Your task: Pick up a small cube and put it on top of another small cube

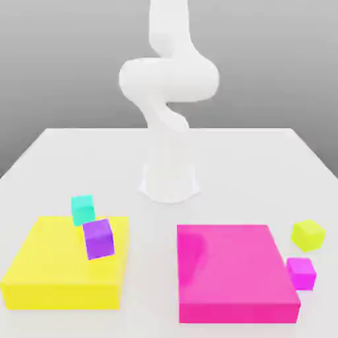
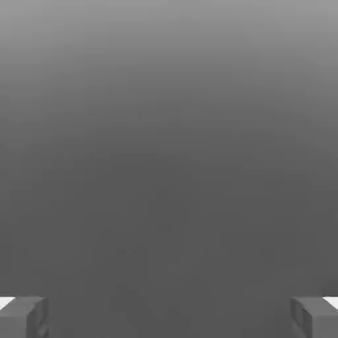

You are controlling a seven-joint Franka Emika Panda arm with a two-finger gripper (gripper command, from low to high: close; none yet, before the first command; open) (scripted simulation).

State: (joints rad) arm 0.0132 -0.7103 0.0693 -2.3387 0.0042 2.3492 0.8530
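The small lime yellow-green cube [image 1: 307, 235] sits on the white table at the exterior view's right, just beyond a small magenta cube [image 1: 301, 272]. A small teal cube [image 1: 83, 209] stands at the far edge of the big yellow block, and a small purple cube [image 1: 99, 238] rests tilted on that block. In the hand view my gripper [image 2: 169, 315] is open: its two grey fingertips [image 2: 26, 315] stand far apart with nothing between them, facing plain grey background. The white arm [image 1: 168, 99] rises from its base at the table's middle and bends upward.
A large flat yellow block [image 1: 59, 270] lies at the front of the exterior view's left. A large flat pink block [image 1: 234, 270] lies at the front right, with the magenta cube against its right side. The arm's base [image 1: 169, 181] stands behind them.
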